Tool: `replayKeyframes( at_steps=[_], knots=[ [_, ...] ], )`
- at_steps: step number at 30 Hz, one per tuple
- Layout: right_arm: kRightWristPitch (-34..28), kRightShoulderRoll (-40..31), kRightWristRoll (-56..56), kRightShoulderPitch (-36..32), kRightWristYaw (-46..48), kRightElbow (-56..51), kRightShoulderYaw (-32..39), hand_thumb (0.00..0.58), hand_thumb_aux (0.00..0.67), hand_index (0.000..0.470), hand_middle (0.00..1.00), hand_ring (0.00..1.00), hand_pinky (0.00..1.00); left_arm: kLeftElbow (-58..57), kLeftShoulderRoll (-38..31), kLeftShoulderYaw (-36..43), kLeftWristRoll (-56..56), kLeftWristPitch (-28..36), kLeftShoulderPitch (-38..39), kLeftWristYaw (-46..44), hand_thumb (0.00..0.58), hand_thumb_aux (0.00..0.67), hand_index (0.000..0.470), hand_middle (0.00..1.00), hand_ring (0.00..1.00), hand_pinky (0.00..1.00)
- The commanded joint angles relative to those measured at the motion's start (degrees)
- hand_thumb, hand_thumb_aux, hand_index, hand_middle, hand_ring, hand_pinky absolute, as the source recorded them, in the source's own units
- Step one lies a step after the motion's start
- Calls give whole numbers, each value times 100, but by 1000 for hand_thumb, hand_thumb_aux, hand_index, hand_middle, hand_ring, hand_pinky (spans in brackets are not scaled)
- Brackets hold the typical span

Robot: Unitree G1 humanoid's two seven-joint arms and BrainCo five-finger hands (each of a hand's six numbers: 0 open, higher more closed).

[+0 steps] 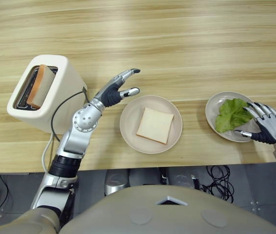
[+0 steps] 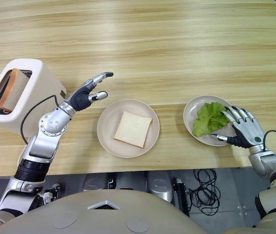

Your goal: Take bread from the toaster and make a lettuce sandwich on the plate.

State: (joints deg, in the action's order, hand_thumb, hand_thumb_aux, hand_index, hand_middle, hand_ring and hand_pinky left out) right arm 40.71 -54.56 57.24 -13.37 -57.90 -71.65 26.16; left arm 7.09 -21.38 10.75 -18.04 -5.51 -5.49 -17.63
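1 bread slice (image 1: 155,125) lies on the middle plate (image 1: 128,122), just right of the released left hand (image 1: 116,90). A 2nd slice (image 1: 40,85) stands in the toaster (image 1: 62,97). The unclenched right hand (image 1: 266,124) touches the lettuce (image 1: 230,114) on the right plate (image 1: 211,109).

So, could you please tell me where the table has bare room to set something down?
The whole far half of the table beyond the toaster and both plates is bare. The near strip is crowded: left hand, bread plate, lettuce plate, right hand.
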Motion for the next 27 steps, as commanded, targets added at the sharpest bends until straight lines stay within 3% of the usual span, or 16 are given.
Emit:
replayKeyframes(
  at_steps=[1, 5, 8, 14, 15, 16, 17, 22, 27],
  knots=[
    [10, 82, -123, -64, 191, -67, 149, 124, 76, 52, 0, 0, 0, -202, 5, 66, -115, -24, 40, 88, 0, 0, 0, 0, 0, 0],
    [-28, 158, -165, -133, 290, -97, 185, 136, 84, 58, 0, 0, 0, -303, 12, 101, -126, -59, 13, 136, 0, 0, 0, 0, 0, 0],
    [-51, 197, -318, -204, 460, -174, 152, 96, 58, 40, 0, 0, 0, -354, 10, 105, -142, -82, 2, 152, 0, 0, 0, 0, 0, 0],
    [-52, 218, -733, -175, 807, -272, 8, 116, 71, 49, 0, 0, 0, -352, -3, 92, -160, -85, 42, 165, 0, 0, 0, 0, 0, 0],
    [-50, 220, -790, -169, 843, -271, 3, 360, 257, 177, 0, 0, 0, -358, -3, 89, -164, -87, 52, 170, 0, 0, 0, 0, 0, 0],
    [-50, 221, -826, -167, 862, -263, 9, 360, 257, 177, 0, 0, 0, -370, -3, 89, -170, -93, 59, 176, 0, 0, 0, 0, 0, 0],
    [-28, 217, -836, -164, 847, -242, 21, 447, 349, 240, 0, 0, 0, -387, -7, 98, -190, -95, 61, 180, 0, 0, 0, 0, 0, 0],
    [91, 215, -808, -206, 668, -89, 109, 506, 431, 296, 0, 0, 0, -452, 27, 182, -289, -128, 93, 231, 0, 0, 0, 0, 0, 0],
    [195, 215, -739, -251, 475, 66, 167, 511, 439, 301, 0, 0, 0, -530, 39, 217, -280, -150, 57, 281, 0, 0, 0, 0, 0, 0]
  ],
)
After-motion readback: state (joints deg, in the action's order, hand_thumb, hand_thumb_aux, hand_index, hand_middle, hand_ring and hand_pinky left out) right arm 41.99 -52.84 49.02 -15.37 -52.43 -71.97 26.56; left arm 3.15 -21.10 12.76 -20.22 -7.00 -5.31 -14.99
